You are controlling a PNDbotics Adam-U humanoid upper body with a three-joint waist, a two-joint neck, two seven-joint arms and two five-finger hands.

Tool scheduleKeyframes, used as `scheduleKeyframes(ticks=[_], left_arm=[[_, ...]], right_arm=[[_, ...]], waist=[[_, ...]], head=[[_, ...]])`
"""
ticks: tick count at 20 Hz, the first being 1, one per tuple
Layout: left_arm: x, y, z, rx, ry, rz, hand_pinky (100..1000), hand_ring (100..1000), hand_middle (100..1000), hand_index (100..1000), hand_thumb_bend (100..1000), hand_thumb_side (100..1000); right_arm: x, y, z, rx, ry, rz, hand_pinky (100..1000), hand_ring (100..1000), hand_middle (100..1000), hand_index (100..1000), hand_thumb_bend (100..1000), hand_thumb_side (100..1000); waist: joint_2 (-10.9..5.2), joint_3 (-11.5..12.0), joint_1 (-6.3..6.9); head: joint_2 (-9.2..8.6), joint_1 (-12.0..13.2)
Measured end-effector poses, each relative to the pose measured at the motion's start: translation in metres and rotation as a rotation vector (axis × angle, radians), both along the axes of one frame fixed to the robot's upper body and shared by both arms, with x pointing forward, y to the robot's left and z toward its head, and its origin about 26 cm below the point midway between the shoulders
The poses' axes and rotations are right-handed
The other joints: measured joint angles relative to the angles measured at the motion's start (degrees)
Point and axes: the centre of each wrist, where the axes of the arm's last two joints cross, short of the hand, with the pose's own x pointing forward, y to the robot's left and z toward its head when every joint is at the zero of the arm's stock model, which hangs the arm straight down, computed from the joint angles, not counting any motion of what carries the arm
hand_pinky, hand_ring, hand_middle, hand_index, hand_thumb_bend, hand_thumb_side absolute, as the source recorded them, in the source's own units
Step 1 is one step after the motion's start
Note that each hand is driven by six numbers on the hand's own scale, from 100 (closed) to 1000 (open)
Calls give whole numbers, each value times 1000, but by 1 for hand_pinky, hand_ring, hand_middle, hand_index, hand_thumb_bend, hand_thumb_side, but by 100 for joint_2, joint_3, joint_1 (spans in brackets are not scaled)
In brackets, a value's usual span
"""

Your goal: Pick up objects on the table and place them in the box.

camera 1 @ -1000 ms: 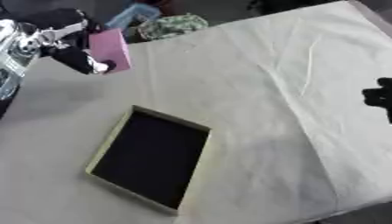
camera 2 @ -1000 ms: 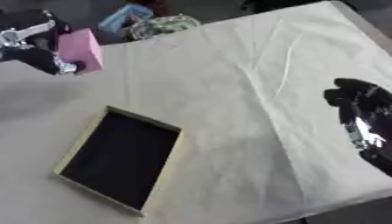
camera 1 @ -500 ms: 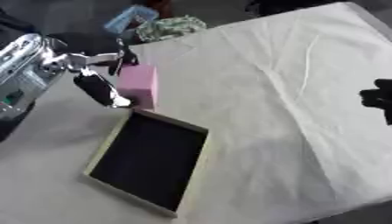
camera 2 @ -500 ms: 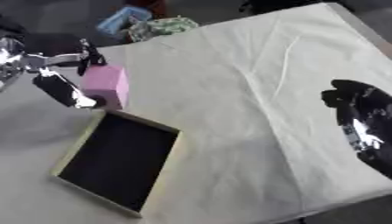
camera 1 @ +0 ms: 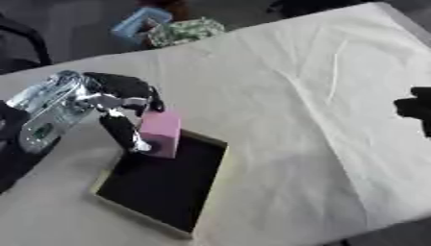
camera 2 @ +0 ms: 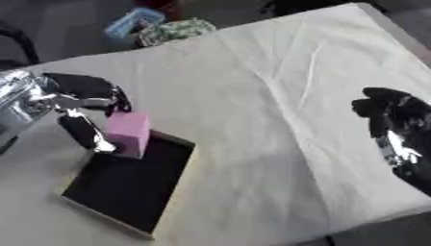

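Left robot hand (camera 1: 118, 103) pinches a pink block (camera 1: 160, 133) by opposite side faces, over the far-left corner of the shallow dark-lined box (camera 1: 164, 185) just below it. Block appears rigid, light, smooth-sided; flat faces suit gripping. Right robot hand (camera 2: 396, 129) idles at right, fingers indistinct.

You worked in what looked like a lab or test room rather than a home. The table (camera 1: 278, 96) wore a plain, creased cream cloth and stood alone on dark grey floor (camera 1: 76, 19). Beyond its far edge lay a blue container (camera 1: 139, 24) and a green patterned bundle (camera 1: 185, 31).
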Motion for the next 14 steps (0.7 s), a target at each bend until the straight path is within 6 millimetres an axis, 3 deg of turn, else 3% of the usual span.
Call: scheduleKeyframes(ticks=[3, 5, 9, 14], left_arm=[[-1, -1, 2, 9, -22, -14, 893, 857, 879, 959, 794, 667], [-3, -1, 6, 8, -44, -23, 893, 855, 879, 960, 797, 674], [-11, 7, 20, -18, -108, -6, 870, 825, 851, 941, 751, 679], [-28, 26, 45, -145, -210, 54, 839, 786, 808, 916, 594, 695]], right_arm=[[0, 0, 0, -1, 1, 1, 807, 811, 644, 847, 100, 551], [0, 0, 0, -1, 1, 1, 807, 811, 645, 847, 100, 551], [0, 0, 0, -1, 1, 1, 807, 812, 644, 847, 100, 551], [0, 0, 0, 0, 1, 0, 807, 812, 644, 847, 100, 552]], waist=[[0, 6, 2], [0, 9, 7], [0, 52, 15], [-1, 91, 16]], head=[[-4, -11], [-6, -15], [-25, -20], [-32, -23]])
